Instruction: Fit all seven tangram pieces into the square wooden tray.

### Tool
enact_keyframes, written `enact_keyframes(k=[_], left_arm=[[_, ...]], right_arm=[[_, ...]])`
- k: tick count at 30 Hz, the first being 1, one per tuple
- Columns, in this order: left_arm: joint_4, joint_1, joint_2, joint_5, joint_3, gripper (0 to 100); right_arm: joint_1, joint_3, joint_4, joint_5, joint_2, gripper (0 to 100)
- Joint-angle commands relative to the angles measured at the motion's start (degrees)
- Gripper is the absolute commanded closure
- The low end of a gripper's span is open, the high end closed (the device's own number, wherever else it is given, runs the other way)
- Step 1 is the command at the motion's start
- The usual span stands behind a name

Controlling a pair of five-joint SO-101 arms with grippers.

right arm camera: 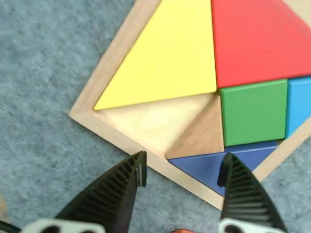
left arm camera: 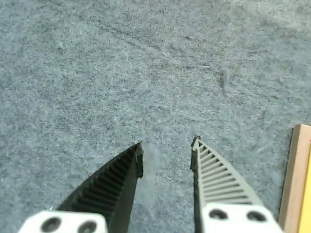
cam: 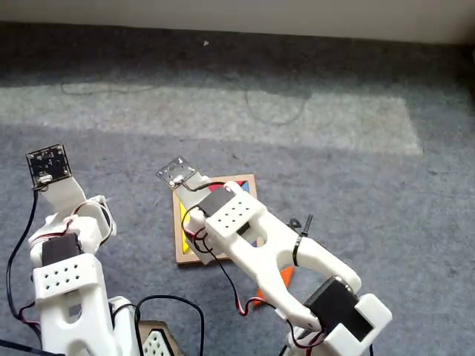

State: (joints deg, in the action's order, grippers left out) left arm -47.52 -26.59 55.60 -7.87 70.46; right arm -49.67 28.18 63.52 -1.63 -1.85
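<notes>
The right gripper (right arm camera: 183, 167) is hovering with fingers spread over the rim of the square wooden tray (right arm camera: 114, 140), which is lying on the carpeted tabletop (cam: 356, 193). It is holding the yellow triangle (right arm camera: 170, 58), red triangle (right arm camera: 257, 39), green square (right arm camera: 252, 114) and dark blue triangle (right arm camera: 204, 165). The orange piece (cam: 276, 280) is lying outside, under that arm. The left gripper (left arm camera: 167, 154) is hanging with fingers released beside the tray.
</notes>
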Motion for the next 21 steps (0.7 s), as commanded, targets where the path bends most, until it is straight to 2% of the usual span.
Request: enact_keyframes(k=[1, 13, 21], left_arm=[[0.97, -0.22, 0.92, -0.35, -0.31, 83], [0.97, -0.22, 0.92, -0.35, -0.31, 83], [0.97, -0.22, 0.92, -0.35, -0.31, 83]], right_arm=[[-0.40, -0.22, -3.38, 1.14, -2.33, 82.3], [2.24, -0.66, -3.30, 1.23, 2.51, 82.3], [-3.21, -3.74, -1.45, 0.88, 9.54, 82.4]])
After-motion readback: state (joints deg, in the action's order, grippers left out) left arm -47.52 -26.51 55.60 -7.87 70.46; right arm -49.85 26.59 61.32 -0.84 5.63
